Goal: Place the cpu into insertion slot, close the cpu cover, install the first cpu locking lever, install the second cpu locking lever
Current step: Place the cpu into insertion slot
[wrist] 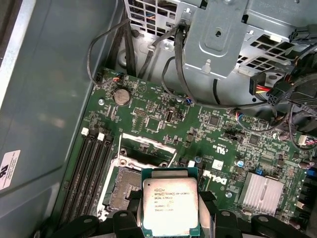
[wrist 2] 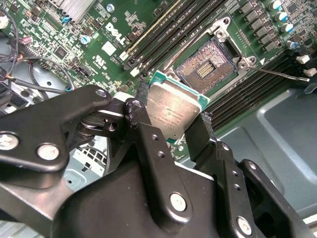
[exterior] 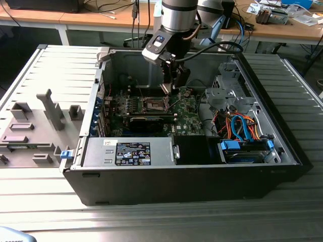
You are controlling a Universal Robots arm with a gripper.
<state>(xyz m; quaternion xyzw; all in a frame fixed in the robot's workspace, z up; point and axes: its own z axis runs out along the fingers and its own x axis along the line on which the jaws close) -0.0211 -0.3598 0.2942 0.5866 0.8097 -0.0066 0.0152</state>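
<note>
Gripper (wrist 2: pixel 171 130) clamped on cpu (wrist 2: pixel 174 110) edges; insertion slot (wrist 2: pixel 209 67) uncovered, just beyond cpu, offset sideways, not yet beneath.

We note a silver-grey cylindrical arm segment (exterior: pixel 179 15) directly above the gripper (exterior: pixel 171 84), with a paler grey joint housing (exterior: pixel 209 10) also above it. Between that segment and the gripper sits a dark wrist block (exterior: pixel 160 48) bearing a small white-and-blue patch. A black cable (exterior: pixel 217 47) arcs out from the block, just above the gripper. In the second wrist view the gripper reads matte black: flat, round-ended linkage bars (wrist 2: pixel 54 134) behind the fingers (wrist 2: pixel 148 144), pinned with round silver screws (wrist 2: pixel 48 151). Small dark holes dot each finger.
</note>
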